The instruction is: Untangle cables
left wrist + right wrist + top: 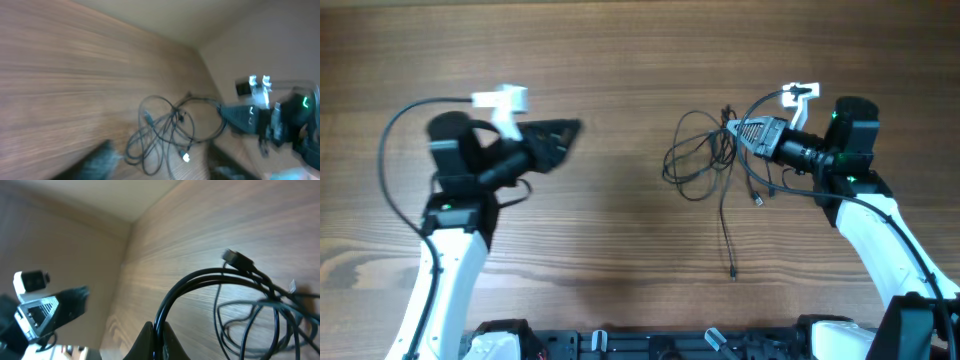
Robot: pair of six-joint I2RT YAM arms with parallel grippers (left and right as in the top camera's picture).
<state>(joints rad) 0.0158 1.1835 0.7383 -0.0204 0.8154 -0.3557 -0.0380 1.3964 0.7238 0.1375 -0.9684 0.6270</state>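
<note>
Several cables (705,160) bunched above table (620,60), right hand (732,129) clamped on them; left hand (568,133) apart, state unclear.

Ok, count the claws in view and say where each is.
2. The left claw hangs over the table, apart from the cables; the right claw is shut on the cables at the tangle's right side.

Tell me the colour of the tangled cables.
Black. The cables show best in the overhead view.

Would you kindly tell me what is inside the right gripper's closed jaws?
A doubled loop of the black cables is pinched in the right gripper. The pinched stretch itself is hidden by the gripper; the rest hangs above the table.
</note>
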